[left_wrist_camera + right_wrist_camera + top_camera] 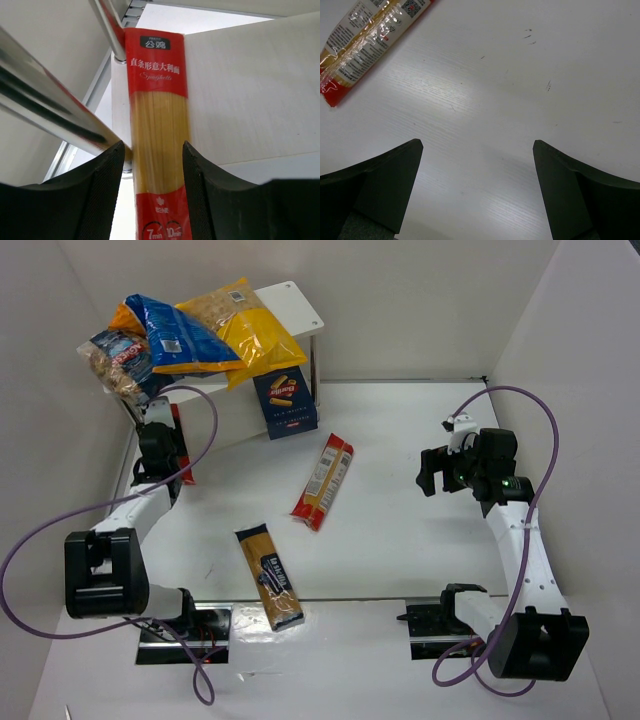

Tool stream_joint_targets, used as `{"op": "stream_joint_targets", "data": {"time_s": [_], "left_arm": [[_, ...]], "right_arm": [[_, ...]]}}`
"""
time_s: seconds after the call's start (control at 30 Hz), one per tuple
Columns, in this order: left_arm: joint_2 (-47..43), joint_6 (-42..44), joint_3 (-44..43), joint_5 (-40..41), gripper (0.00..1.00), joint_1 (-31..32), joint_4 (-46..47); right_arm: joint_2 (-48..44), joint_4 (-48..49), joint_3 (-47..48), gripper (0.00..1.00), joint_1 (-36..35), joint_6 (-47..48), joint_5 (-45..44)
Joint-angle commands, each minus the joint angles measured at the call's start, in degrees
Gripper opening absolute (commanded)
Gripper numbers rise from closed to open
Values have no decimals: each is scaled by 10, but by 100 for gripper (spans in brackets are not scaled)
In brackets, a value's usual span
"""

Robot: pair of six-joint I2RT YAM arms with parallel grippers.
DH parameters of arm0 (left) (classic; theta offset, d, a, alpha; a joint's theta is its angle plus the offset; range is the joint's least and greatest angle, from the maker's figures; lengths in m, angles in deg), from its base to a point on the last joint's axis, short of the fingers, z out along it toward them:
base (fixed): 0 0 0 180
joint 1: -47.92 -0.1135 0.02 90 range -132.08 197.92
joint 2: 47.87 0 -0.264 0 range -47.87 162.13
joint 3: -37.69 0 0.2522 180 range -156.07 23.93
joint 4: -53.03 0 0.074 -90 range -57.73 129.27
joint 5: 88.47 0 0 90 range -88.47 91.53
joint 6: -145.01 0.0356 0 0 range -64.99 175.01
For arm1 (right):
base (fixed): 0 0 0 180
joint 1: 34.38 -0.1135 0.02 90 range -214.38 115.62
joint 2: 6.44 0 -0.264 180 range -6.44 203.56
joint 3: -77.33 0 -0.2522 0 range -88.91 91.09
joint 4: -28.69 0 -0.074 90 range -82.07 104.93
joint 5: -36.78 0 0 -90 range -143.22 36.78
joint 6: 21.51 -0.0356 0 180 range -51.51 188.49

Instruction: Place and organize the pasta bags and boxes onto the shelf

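Note:
The white shelf (300, 305) stands at the far left, with blue (180, 335), yellow (250, 330), orange (125, 315) and clear (115, 360) bags piled on top. A dark-blue box (285, 400) stands at its front. My left gripper (160, 440) straddles a red spaghetti bag (159, 125) beside a shelf leg (107, 25) and the lower board (250, 90); a thin gap shows at the left finger. A second red bag (323, 480) and a clear spaghetti packet (268, 575) lie mid-table. My right gripper (432, 472) hangs open and empty over the table.
White walls close in the table on the left, back and right. The second red bag shows in the top-left corner of the right wrist view (365, 45). Purple cables loop from both arms. The arm bases sit at the near edge.

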Motion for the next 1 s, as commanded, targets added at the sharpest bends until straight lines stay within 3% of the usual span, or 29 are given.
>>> {"op": "stream_joint_targets", "data": {"time_s": [0.0, 0.2, 0.47, 0.77, 0.9, 0.97], "left_arm": [[-22, -2, -18, 2, 57, 10, 25], [-54, -8, -12, 2, 58, 21, -17], [-152, 7, 12, -55, 82, 45, -130], [-214, 114, 7, -152, 86, 77, -290], [-246, 193, -17, -231, 89, 112, -396], [-261, 216, -33, -258, 96, 124, -452]], "right_arm": [[-18, 14, 0, 100, -1, 7, 12], [-23, 14, 0, 100, -1, 7, 17], [-33, 14, 0, 100, -1, 12, 17], [-44, 14, 0, 100, -1, 12, 17], [-49, 14, 0, 100, -1, 12, 23], [-49, 9, 0, 100, -1, 12, 23]]}}
